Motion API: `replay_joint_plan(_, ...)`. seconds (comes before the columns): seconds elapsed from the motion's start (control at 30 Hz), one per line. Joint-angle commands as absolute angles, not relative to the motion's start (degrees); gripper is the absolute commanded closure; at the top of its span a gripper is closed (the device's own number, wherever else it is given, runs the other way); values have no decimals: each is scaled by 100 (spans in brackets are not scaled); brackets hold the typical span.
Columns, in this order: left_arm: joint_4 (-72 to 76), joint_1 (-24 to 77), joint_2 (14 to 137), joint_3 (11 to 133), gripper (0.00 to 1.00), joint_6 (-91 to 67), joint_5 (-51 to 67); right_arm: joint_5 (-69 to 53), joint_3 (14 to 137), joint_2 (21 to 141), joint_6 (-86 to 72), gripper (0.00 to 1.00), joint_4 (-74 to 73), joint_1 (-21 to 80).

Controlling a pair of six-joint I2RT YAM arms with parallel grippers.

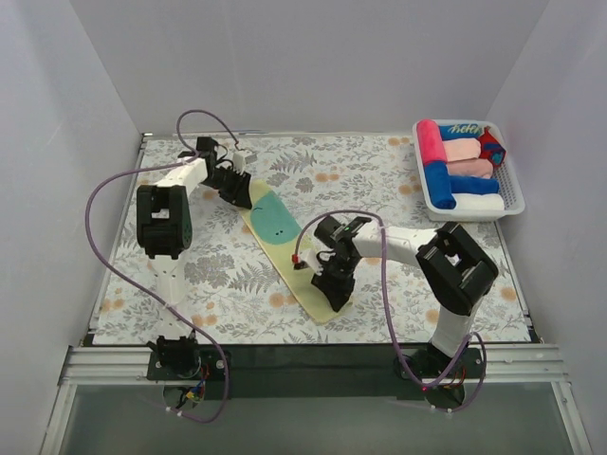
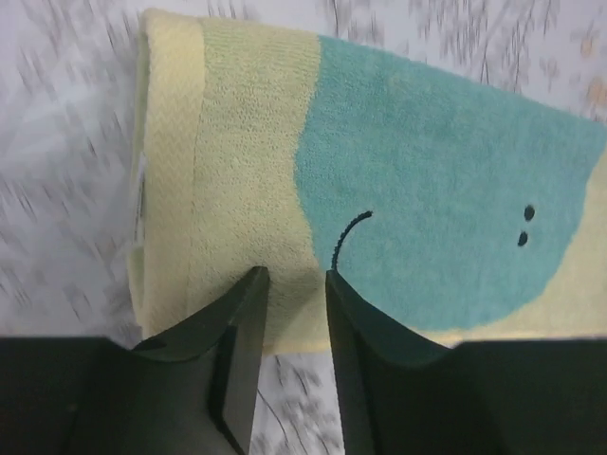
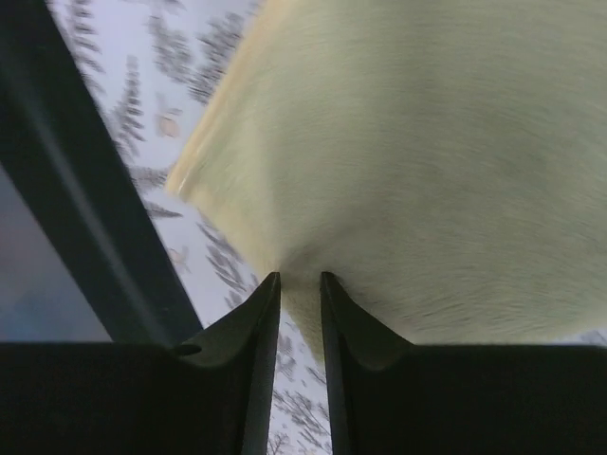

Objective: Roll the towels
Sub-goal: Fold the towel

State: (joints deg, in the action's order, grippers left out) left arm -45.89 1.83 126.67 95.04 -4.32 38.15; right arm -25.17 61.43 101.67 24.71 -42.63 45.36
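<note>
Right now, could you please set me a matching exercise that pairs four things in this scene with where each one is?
Things:
1. left gripper
2. right gripper
3. white basket
4. teal patch

Places:
A. at the far right corner of the table
B. jaws at the near end of the yellow towel
C. jaws at the yellow towel's far end
D. printed on the yellow towel's far half

Pairs: 1-C, 2-B, 3-A, 4-D
</note>
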Motion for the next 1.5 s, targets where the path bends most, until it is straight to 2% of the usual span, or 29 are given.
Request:
replay_joint_plan(0.0,-4517,518,13525,10790,69,-342,3849,-3610,6449,10494,2663,73,-4456,5017)
replay_joint_plan(0.07,-4474,518,13693,11571,64,-571,4025,-3892,6714,10433,2681,67,-4552,5045)
replay_joint_plan(0.17,-4281,519,13466,11812,60,-642,4122,-3990,7075,10143,2637,65,-4579,4896)
replay_joint_plan(0.27,-3930,519,12764,11139,60,-546,4166,-4227,7189,9897,2584,65,-4535,4396)
replay_joint_plan(0.43,-3114,510,11062,8840,59,-431,4368,-3763,6970,10063,2558,71,-4360,3841)
replay_joint_plan(0.67,-3304,922,9283,6866,59,386,4544,-3779,6355,10424,2426,79,-3885,3893)
replay_joint_plan(0.9,-3507,1537,7543,5380,61,1018,4465,-3762,5836,10634,2049,80,-3323,4674)
replay_joint_plan(1.0,-3551,1949,6516,4931,61,1405,4237,-3971,6020,11064,1785,80,-3226,4799)
replay_joint_plan(1.1,-3866,2554,6153,4651,60,1810,3860,-4402,6485,11513,1495,81,-3234,4781)
replay_joint_plan(1.27,-4175,3777,5713,4141,56,1689,3077,-4658,6811,11304,1441,66,-3409,4589)
replay_joint_plan(1.33,-4053,4436,5704,3939,56,1399,2708,-4711,6785,10979,1503,59,-3480,4273)
replay_joint_plan(1.43,-3745,5298,5897,3771,56,1073,2199,-4816,6715,10592,1748,43,-3857,3728)
replay_joint_plan(1.47,-3675,5665,5984,3753,56,1003,2093,-4825,6715,10530,1801,42,-3971,3500)
